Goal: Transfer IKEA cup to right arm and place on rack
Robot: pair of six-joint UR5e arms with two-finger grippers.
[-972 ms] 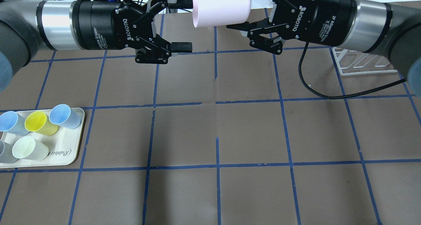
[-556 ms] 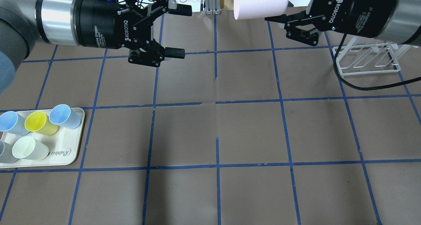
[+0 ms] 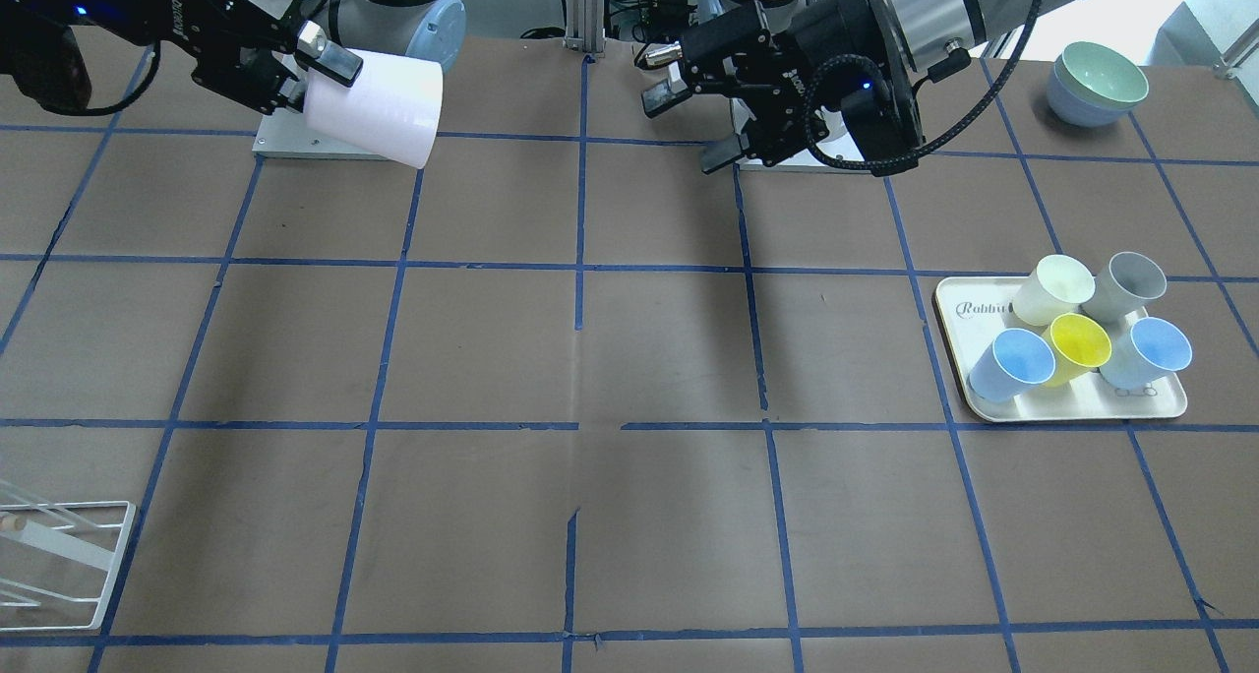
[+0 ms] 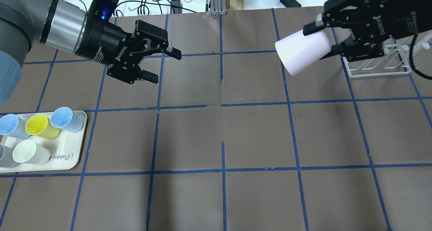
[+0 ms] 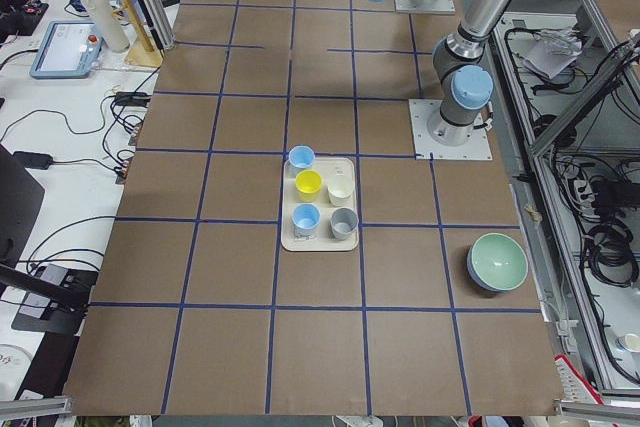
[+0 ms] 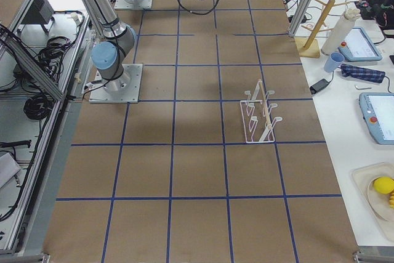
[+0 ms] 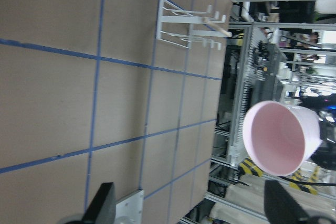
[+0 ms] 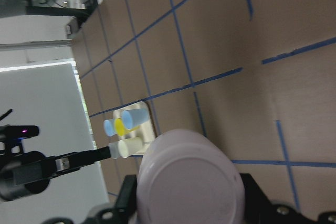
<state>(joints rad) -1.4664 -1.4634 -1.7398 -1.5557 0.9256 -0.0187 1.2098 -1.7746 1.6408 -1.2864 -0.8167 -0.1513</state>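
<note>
The right claw (image 4: 320, 42) is squeezing the pink cup (image 4: 302, 53) near its small bottom end, with 1 finger on each side. The cup is up in the air over the brown table (image 4: 219, 139) and is tipped on its side. Its big open mouth points away from the claw, toward the middle of the table and the other arm. The cup is not touching the table, and it is not on the white wire rack (image 6: 257, 121). The rack stands on the table on the right arm's side, and nothing hangs on it. The left claw (image 4: 164, 66) is wide open and holds nothing. It hangs in the air on its own side, well apart from the cup. Near the left arm's side of the table sits a cream tray (image 4: 67, 146) with 5 cups on it: 2 blue, 1 yellow, 1 very pale and 1 grey.
</note>
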